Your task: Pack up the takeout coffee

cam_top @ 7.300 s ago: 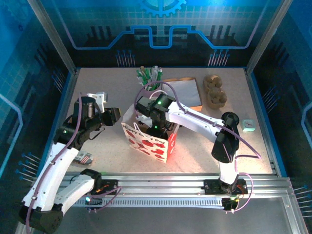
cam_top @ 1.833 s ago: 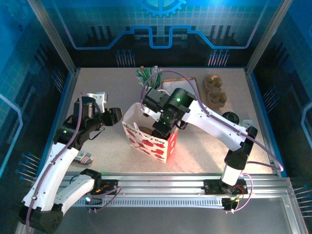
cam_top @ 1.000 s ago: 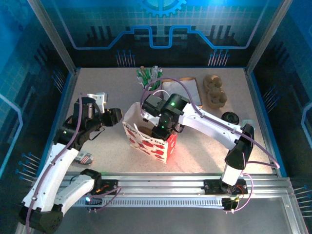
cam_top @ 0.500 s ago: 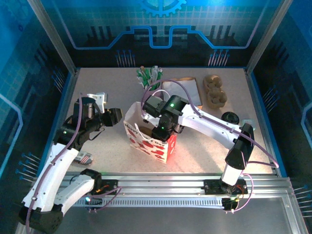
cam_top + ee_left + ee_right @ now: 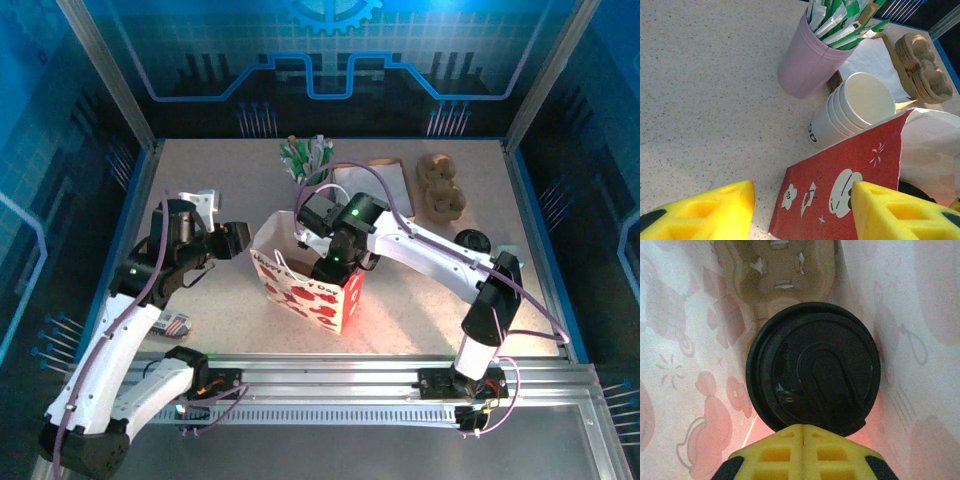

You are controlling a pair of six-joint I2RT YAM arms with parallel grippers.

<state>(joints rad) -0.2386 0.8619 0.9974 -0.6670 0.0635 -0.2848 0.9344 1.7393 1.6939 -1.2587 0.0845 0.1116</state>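
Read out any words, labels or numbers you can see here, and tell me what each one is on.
Little reads clearly enough to quote.
Gift bag: red lettering along the top of its white front, only "Day" readable.
Cup stack: a black mark near the base, partly hidden, not readable.
Lid: raised shapes only, no words.

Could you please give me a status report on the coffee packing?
Left gripper open beside red-and-white paper gift bag. Right gripper shut inside bag, tips at round black plastic coffee-cup lid; grip unclear. Stack of nested white cups behind bag.
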